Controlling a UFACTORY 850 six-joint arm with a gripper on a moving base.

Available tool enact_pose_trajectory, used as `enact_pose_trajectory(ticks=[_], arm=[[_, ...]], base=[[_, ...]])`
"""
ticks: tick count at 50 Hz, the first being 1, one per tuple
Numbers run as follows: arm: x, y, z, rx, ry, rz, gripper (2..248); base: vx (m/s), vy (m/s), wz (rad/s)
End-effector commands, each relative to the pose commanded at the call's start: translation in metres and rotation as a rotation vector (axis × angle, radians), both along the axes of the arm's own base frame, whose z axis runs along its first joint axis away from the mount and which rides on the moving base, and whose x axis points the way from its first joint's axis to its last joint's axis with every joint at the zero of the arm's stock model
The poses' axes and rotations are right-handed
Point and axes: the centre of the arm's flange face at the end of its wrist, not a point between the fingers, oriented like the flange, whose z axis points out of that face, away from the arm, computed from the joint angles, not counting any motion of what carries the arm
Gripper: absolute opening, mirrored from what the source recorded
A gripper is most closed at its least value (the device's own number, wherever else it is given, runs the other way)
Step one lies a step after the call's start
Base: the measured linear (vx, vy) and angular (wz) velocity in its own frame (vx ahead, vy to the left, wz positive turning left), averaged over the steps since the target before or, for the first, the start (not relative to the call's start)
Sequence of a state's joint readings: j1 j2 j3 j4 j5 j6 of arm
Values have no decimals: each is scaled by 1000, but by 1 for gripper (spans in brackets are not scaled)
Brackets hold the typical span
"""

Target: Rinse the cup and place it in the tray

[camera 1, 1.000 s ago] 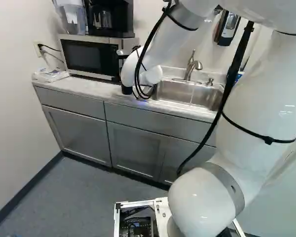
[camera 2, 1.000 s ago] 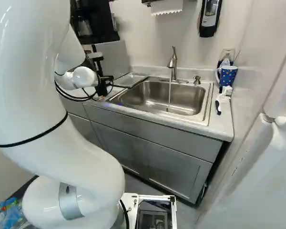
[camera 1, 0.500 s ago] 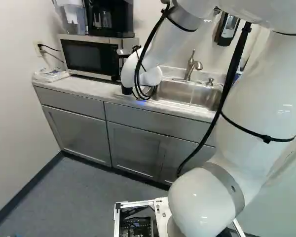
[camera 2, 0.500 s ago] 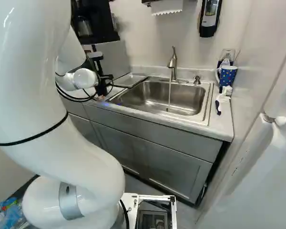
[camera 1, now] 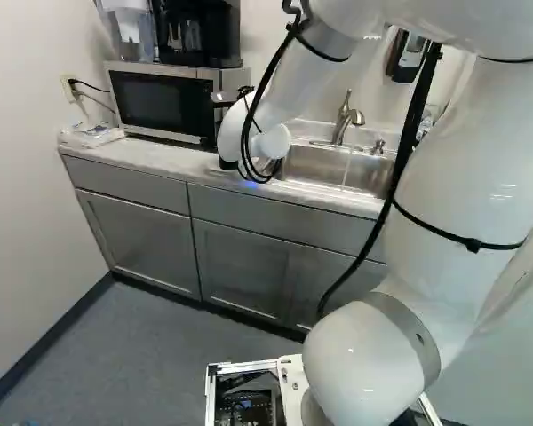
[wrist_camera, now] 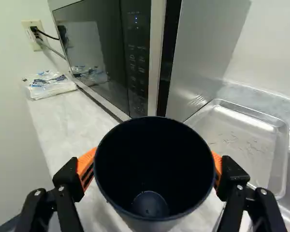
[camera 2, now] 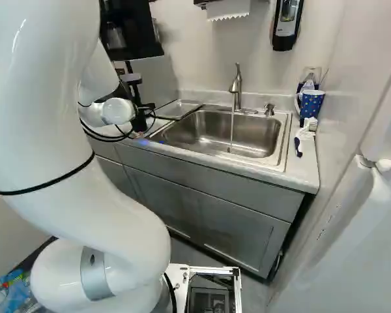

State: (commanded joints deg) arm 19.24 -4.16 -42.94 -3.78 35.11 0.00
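Dark cup grasped from both sides by gripper, apparently held above counter, metal tray seen beside sink.

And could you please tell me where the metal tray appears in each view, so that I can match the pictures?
Left base view: not visible; the arm stands in front of the counter beside the sink.
Right base view: just left of the sink, near the back wall.
Wrist view: the metal tray lies past the dark cup, between microwave and sink.
Shared landmark: the sink.
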Motion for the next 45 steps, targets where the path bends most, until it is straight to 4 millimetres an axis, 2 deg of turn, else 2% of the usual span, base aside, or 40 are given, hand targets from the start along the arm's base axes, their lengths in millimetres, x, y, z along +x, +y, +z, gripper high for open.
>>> enact_pose_trajectory(ticks=[45], arm=[[-28,-8,0,-1,2,2,247]], base=[[0,0,0]])
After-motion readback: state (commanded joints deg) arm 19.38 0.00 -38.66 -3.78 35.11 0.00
